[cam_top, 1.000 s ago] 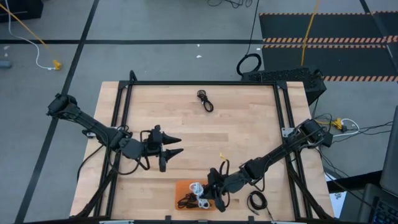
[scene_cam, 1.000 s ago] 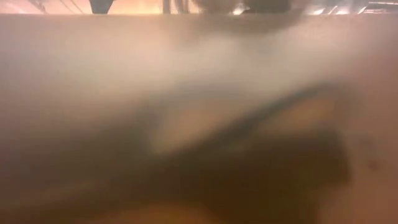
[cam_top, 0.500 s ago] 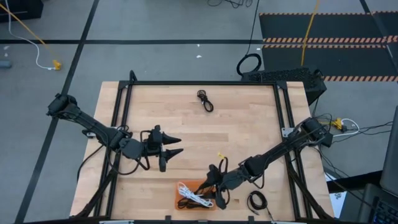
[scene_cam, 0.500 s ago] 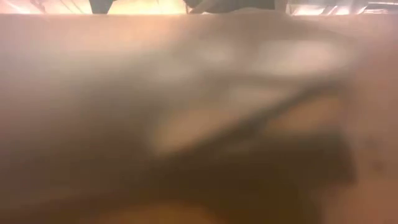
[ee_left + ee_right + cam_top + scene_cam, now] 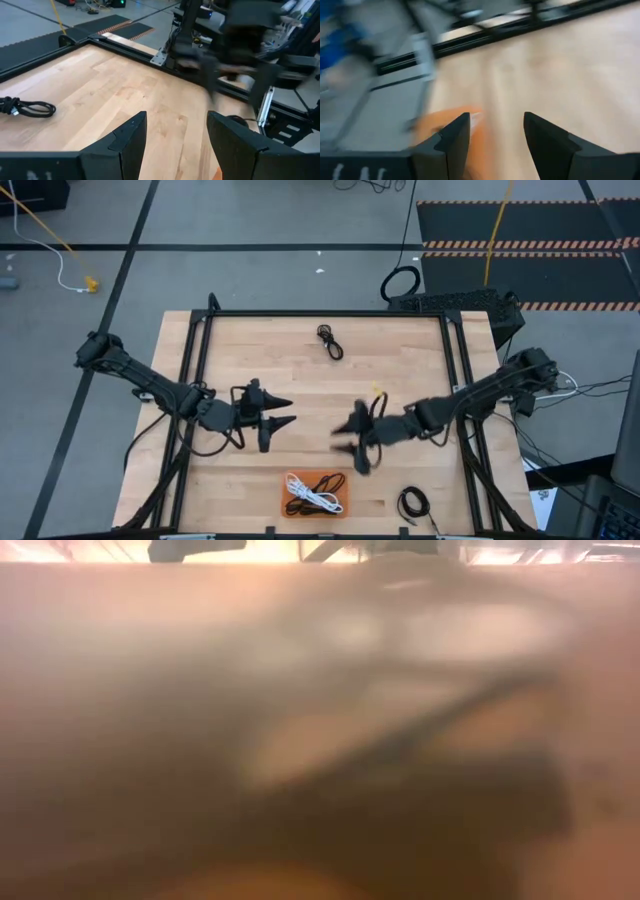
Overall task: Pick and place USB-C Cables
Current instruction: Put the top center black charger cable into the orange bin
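usb-c cables: the white one [image 5: 310, 495] now lies in the orange tray [image 5: 340, 502] beside a black one; right gripper [image 5: 352, 440] has lifted away, released. left gripper [image 5: 277, 413] waits open. two black remain on the counter [image 5: 400, 370].

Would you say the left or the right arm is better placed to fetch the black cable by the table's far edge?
Probably the left: its open gripper points across the table, empty.
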